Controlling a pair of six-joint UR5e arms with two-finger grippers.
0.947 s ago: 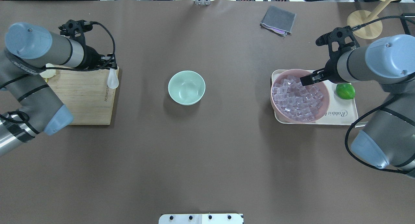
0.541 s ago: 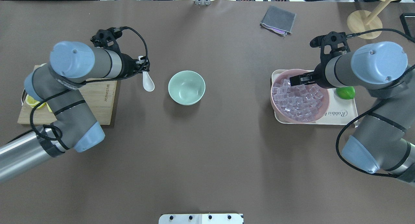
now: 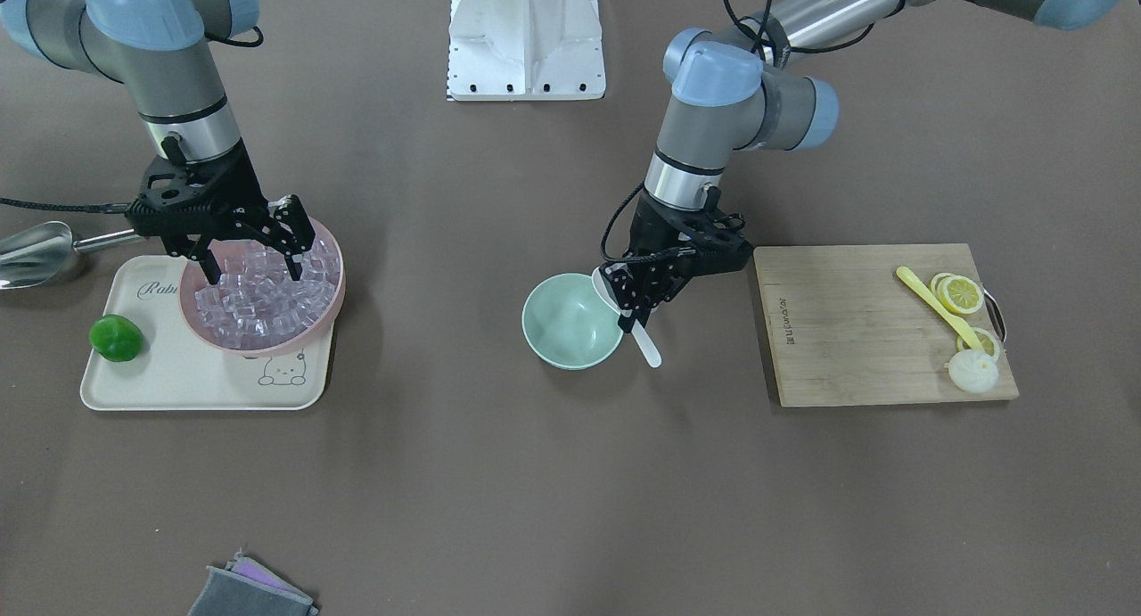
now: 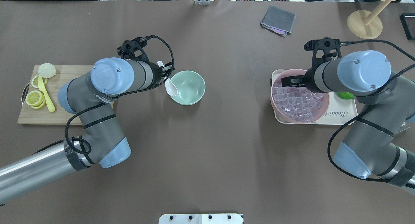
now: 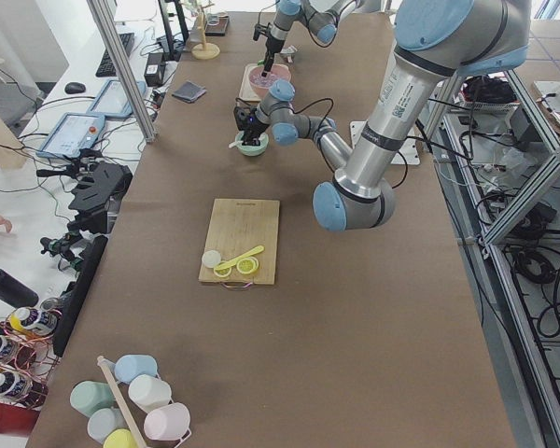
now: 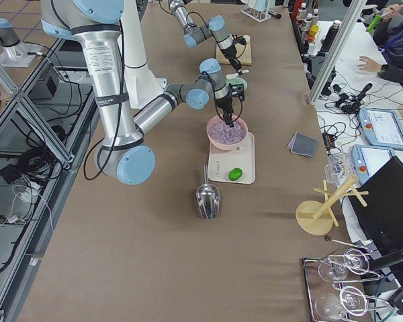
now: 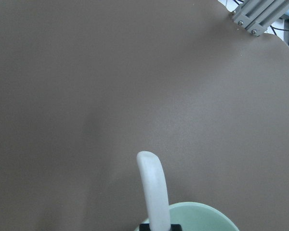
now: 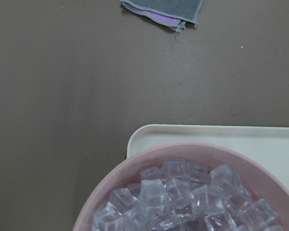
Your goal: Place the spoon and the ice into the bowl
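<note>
The mint-green bowl (image 4: 191,84) stands mid-table and holds nothing. My left gripper (image 4: 166,75) is shut on the white spoon (image 4: 171,87) and holds it at the bowl's left rim, with the scoop hanging over the rim. The front view shows the spoon (image 3: 648,343) tilted, its handle sticking out beyond the bowl (image 3: 566,326). The left wrist view shows the handle (image 7: 152,185) above the bowl's rim (image 7: 202,216). My right gripper (image 3: 252,264) is open, its fingers spread just above the ice cubes (image 4: 296,100) heaped in a pink bowl (image 4: 325,107). The ice also shows in the right wrist view (image 8: 183,197).
The pink bowl stands on a cream tray (image 4: 343,115) beside a lime (image 4: 346,95). A wooden board (image 4: 74,97) at the left holds lemon slices, a yellow utensil (image 4: 46,96) and a bun. A metal scoop (image 3: 36,250) lies beside the tray. A grey cloth (image 4: 278,20) lies at the back.
My left arm has carried the spoon rightwards from the wooden board to the mint-green bowl's left rim. My right gripper has shifted left over the pink bowl.
</note>
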